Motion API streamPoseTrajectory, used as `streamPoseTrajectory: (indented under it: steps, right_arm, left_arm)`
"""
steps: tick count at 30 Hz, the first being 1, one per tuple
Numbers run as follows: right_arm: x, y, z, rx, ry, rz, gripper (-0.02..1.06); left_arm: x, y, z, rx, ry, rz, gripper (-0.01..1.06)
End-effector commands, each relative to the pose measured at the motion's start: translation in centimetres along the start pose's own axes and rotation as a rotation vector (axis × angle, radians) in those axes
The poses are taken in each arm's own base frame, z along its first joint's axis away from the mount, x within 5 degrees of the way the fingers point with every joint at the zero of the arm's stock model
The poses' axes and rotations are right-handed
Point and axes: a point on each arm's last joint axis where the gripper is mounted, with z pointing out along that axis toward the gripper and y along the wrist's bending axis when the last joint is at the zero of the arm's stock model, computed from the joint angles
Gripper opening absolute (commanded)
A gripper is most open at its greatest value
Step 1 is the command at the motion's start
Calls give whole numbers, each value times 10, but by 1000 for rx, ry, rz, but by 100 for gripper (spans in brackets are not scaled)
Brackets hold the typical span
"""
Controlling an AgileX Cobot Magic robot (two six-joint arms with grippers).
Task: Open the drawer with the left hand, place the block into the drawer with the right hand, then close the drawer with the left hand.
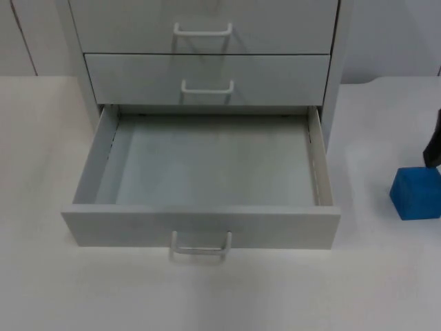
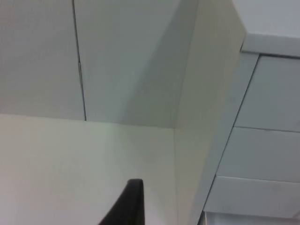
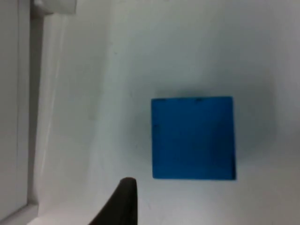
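You see the grey cabinet's bottom drawer [image 1: 207, 172] pulled open. Right of it on the white tabletop [image 1: 372, 289], the blue cube-shaped block [image 1: 416, 194] sits flat, with no long axis. The right hand [image 1: 433, 148] hangs just above it, and the left hand [image 2: 126, 206] waits beside the cabinet; both grippers are empty, but you cannot tell whether either is open or closed.

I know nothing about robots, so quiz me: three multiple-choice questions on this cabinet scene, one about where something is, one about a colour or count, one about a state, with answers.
1. Where is the small blue cube block?
A. inside the open drawer
B. on the white table top, right of the cabinet
C. on top of the cabinet

2. How many white loop handles show on the grey drawer cabinet in the top view?
A. one
B. three
C. five

3. What state is the bottom grey drawer in?
A. pulled out, nothing inside
B. pushed shut
C. pulled out with the block inside

Answers:
1 B, the block sits on the table beside the cabinet, under the right claw.
2 B, one handle shows on each of three drawer fronts.
3 A, its bare floor is visible.
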Motion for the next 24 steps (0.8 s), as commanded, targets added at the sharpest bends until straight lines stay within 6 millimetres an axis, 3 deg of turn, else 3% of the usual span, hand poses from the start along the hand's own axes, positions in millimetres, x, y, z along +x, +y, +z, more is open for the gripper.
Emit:
streamPoseTrajectory:
  steps: [1, 7, 12, 19, 24]
  right_arm:
    - [1, 3, 16, 2, 3, -7, 105]
    - [-1, 6, 38, 3, 31, -11, 105]
    - [-13, 7, 53, 2, 25, 30, 105]
    - [-16, 11, 59, -2, 57, 47, 104]
    - [-14, 22, 61, -14, 50, 28, 98]
  left_arm:
    - [-5, 0, -1, -5, -13, 14, 105]
    - [-5, 0, -1, -9, -13, 33, 105]
    - [-5, 1, -1, -19, -13, 42, 105]
    - [-5, 5, -1, -61, -14, 62, 105]
    - [-5, 5, -1, -60, -14, 66, 105]
